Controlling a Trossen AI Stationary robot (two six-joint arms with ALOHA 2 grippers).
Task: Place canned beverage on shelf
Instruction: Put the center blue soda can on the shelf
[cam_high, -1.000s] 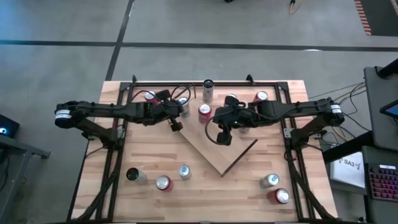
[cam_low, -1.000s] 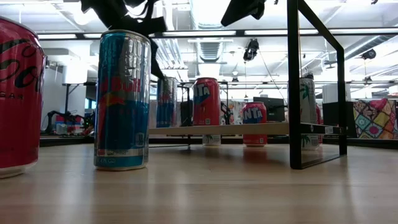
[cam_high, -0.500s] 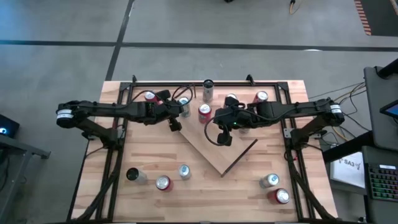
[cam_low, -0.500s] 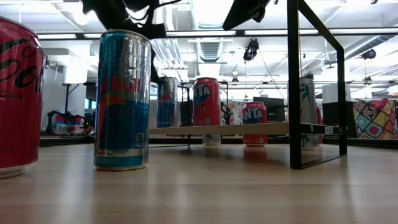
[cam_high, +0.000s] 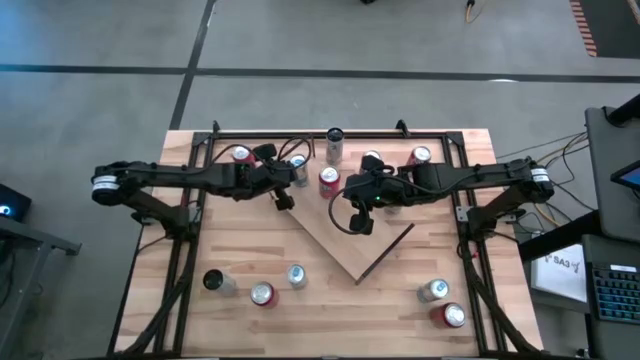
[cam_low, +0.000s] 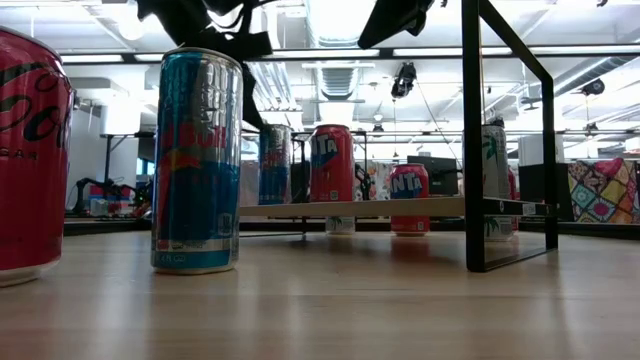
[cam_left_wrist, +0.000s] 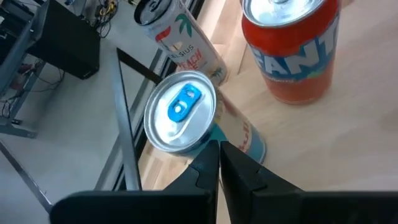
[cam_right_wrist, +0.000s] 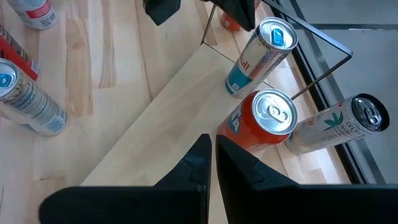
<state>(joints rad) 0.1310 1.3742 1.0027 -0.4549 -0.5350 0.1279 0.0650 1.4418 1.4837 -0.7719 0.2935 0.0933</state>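
Note:
The shelf (cam_high: 352, 250) is a pale board lying skewed on the plank table; the low view shows its edge (cam_low: 350, 208) raised a little. A slim blue-and-silver can (cam_left_wrist: 180, 112) (cam_high: 297, 169) (cam_low: 274, 165) stands upright at the shelf's far left corner. An orange Fanta can (cam_high: 328, 182) (cam_right_wrist: 267, 118) stands beside it. My left gripper (cam_left_wrist: 219, 149) (cam_high: 288, 176) is shut, its tips at the blue can's side. My right gripper (cam_right_wrist: 213, 140) (cam_high: 352, 198) hangs shut above the shelf, with the Fanta can ahead of it. My left gripper has its shut fingertips against the blue can's side wall (cam_left_wrist: 231, 134), a little below the rim. It comes slanting down from the table's left. The can stands upright with its base on the shelf.
A white Celsius can (cam_high: 334, 145) and more cans (cam_high: 420, 155) stand along the far edge inside the black frame (cam_high: 300, 133). Several cans stand near the front edge (cam_high: 262, 293) (cam_high: 433, 290). In the low view a blue can (cam_low: 197, 160) and a frame post (cam_low: 470, 130) stand close.
The blue can on the shelf has slid a little toward the table's right, still upright, with my left gripper's shut tips beside it. Both arms have otherwise kept their places.

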